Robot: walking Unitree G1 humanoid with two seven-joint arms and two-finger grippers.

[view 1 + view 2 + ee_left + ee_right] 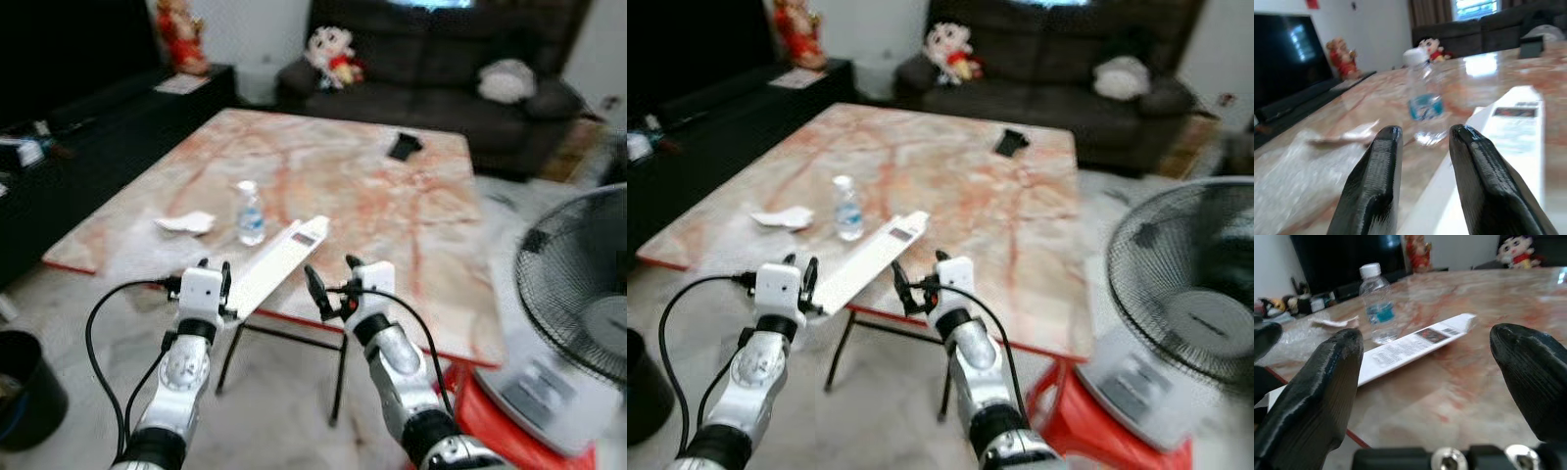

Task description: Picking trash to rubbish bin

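Head views: the marble table (392, 196) carried a long white box (279, 262) lying slantwise with its near end hanging over the front edge, a water bottle (250, 213) standing upright just beside it, and a crumpled wrapper (186, 223) further to the robot's left. A black bin (24, 387) stood on the floor, well to the left. The left gripper (214, 274) was raised at the box's overhanging end; the right gripper (329, 278) hovered at the table edge, just right of the box.

Left wrist view: the fingers (1374, 191) stood a little apart, nothing between them, with the box edge next to the right-hand one and the bottle ahead.

Right wrist view: the fingers (1317, 382) were spread wide and empty, with box and bottle beyond.

Judgement: the step was the reach for the box. Best done by closing the left gripper across the overhanging end, narrow side between the fingers, then lifting clear without knocking the bottle.
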